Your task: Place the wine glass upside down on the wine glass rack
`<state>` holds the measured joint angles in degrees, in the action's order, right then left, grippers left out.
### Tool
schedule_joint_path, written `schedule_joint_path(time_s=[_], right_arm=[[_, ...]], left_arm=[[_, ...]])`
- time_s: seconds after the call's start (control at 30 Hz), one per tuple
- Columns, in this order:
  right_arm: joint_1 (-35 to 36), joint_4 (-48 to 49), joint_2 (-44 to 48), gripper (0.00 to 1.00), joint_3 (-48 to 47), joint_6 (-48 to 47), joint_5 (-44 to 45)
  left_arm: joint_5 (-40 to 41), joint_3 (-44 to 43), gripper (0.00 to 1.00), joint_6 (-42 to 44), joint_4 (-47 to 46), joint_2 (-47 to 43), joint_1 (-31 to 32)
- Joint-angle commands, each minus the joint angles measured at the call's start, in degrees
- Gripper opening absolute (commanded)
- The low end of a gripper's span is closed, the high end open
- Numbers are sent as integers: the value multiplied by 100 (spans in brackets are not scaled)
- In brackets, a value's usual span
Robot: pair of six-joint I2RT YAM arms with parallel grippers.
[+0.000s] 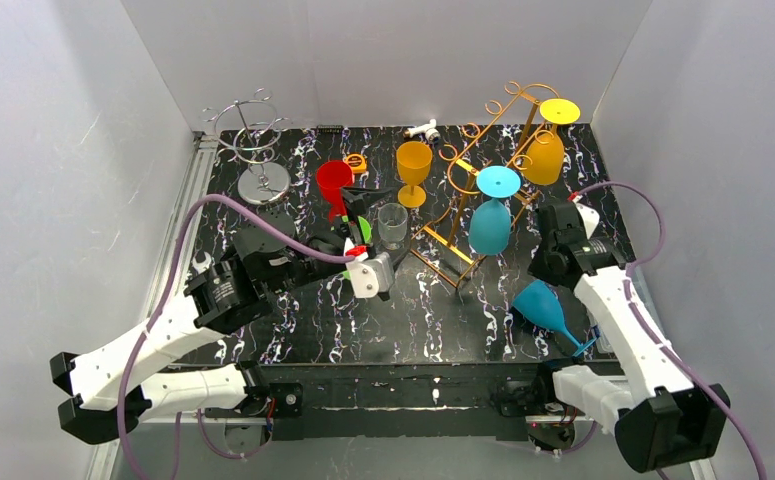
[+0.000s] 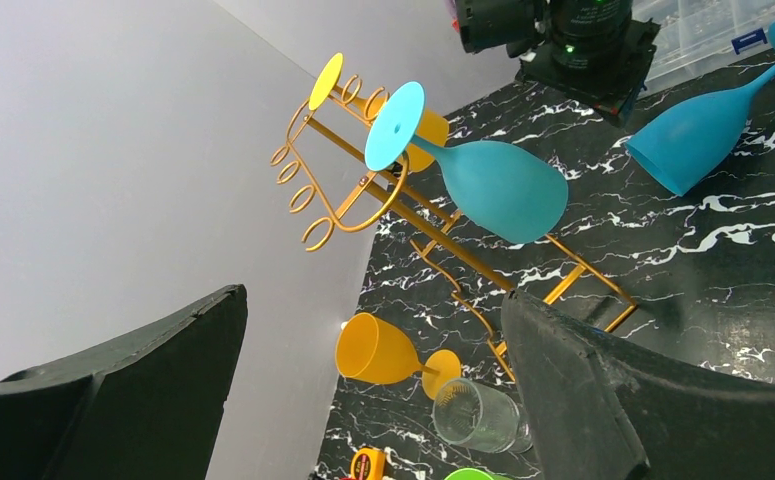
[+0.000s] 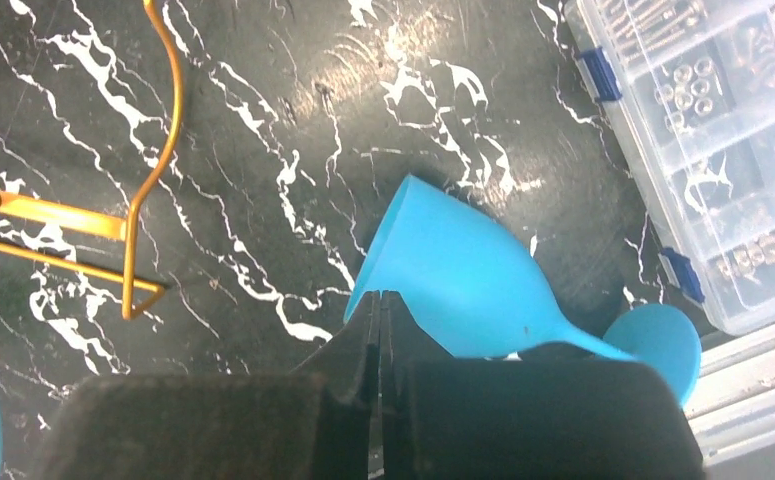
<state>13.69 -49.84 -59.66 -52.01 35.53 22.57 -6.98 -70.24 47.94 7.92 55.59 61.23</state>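
From above, the foot of the wine glass [image 1: 546, 305] is in plain view beside the right arm [image 1: 623, 320]. The wine glass is laid on its side at the table's [image 1: 443, 320] near right, long axis diagonal, mouth toward the rack [image 2: 338, 215], foot toward the near edge. The right gripper [image 3: 379, 300] is pressed together at the rim; a pinch cannot be confirmed. The left gripper [image 2: 373, 300] is spread wide.

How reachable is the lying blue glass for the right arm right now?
Probably yes: the right gripper hangs right at the rim of the lying blue glass, nothing between them, gold rack off to the side. Its jaws are shut, though, so it must open first.
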Motion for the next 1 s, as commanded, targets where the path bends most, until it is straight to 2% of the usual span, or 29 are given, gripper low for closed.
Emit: schedule_joint_path(time_s=[0.0,0.03,0.1,0.13,0.2,0.57,0.7,0.97], right_arm=[[89,-638,356,15,-14,260,329],[90,-652,371,30,15,286,452],[90,-674,240,53,17,359,585],[97,-654,129,61,11,366,604],[164,-556,-93,67,13,395,664],[981,-153,-1068,62,-69,900,1366],[1174,-264,-960,55,92,1145,1518],[1505,-313,-537,51,863,1787,1514]], left_arm=[[-110,-20,98,-65,24,-184,-24],[-117,-3,99,-72,13,-194,-24],[-141,10,99,-83,14,-208,-28],[-145,5,99,-91,20,-211,-24],[-138,2,99,-97,37,-232,-24],[-92,67,99,-77,140,-338,-24],[-80,59,99,-66,147,-342,-24],[-138,-5,99,-121,229,-338,-24]])
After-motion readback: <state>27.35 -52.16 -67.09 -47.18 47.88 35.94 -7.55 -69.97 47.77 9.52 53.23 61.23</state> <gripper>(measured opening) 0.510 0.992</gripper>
